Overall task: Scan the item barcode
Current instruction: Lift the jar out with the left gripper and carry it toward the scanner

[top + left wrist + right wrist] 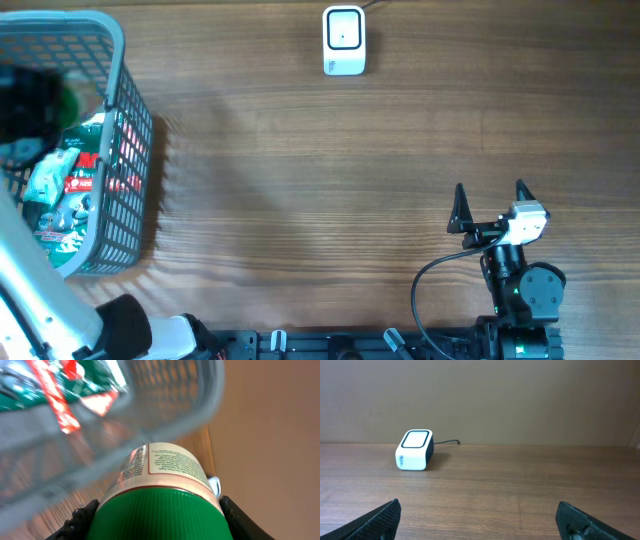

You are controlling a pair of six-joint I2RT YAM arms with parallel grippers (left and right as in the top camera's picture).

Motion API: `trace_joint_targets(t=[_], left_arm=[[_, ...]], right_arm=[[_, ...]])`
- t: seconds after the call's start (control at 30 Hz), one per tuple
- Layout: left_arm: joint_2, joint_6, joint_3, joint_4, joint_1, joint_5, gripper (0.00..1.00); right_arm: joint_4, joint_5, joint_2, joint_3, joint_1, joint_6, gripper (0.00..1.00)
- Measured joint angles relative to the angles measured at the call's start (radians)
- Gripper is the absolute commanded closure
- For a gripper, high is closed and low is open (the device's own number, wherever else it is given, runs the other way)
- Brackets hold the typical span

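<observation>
- While the left gripper [160, 519] hangs over the basket [128, 95], you can see its fingers [80, 520] clamped at a middling width on either side of a jar [165, 467] with a green ribbed lid [160, 505].
- Jar label faces the wrist camera; the print is too small to read.
- Red-and-green packets [62, 190] lie in the basket.
- Your right gripper [490, 205] sits at the table's [300, 170] near right, jaws spread wide, holding nothing.
- Scanner [344, 40] stands at the far edge, centre, well apart from both grippers.
</observation>
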Motion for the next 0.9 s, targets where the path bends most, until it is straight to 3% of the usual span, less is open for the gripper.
trace_joint_targets(t=[0.43, 0.53, 0.63, 0.7, 0.9], left_arm=[[0.049, -0.003, 0.001, -0.007, -0.597, -0.018, 0.53], [0.128, -0.011, 0.001, -0.020, -0.758, -0.077, 0.53], [0.190, -0.018, 0.003, -0.021, -0.834, -0.115, 0.52], [0.330, -0.019, 0.003, -0.026, -0.932, -0.153, 0.51], [0.574, 0.035, 0.003, -0.032, -1.018, -0.183, 0.54]], right_arm=[[0.000, 0.000, 0.000, 0.000, 0.000, 0.000, 0.00], [0.000, 0.000, 0.000, 0.000, 0.000, 0.000, 0.00], [0.000, 0.000, 0.000, 0.000, 0.000, 0.000, 0.00], [0.000, 0.000, 0.000, 0.000, 0.000, 0.000, 0.00], [0.000, 0.000, 0.000, 0.000, 0.000, 0.000, 0.01]])
